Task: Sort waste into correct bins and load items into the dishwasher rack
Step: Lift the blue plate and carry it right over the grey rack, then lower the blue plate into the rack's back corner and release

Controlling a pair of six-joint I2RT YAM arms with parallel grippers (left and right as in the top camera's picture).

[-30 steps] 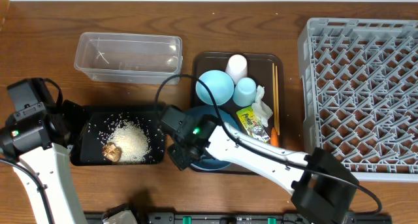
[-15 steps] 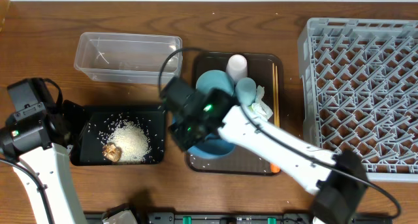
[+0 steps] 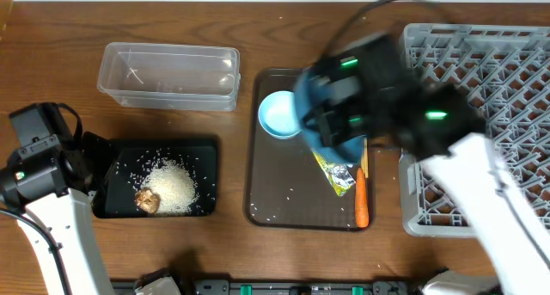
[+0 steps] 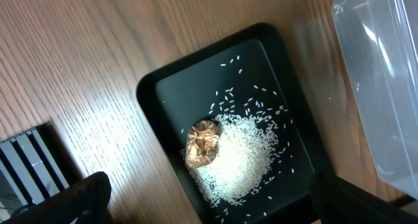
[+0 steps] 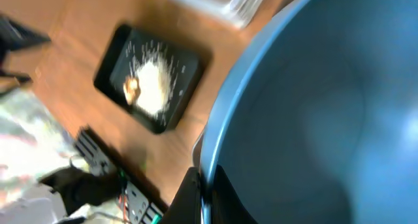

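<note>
Lifted off the brown tray [image 3: 292, 200], one dark-blue plate [image 3: 311, 114] was clamped above its far half by the closed right gripper [image 5: 208, 192]; one bowl [image 3: 279, 114], one carrot [image 3: 362, 200] and one wrapper [image 3: 337, 172] were left there; the left gripper [image 4: 215, 209] was spread wide, empty.

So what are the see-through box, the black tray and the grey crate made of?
The box looks like clear plastic: the table shows through it. The tray is probably black plastic, smooth, slightly shiny. The crate seems grey moulded plastic, matte, a lattice of pegs.
</note>
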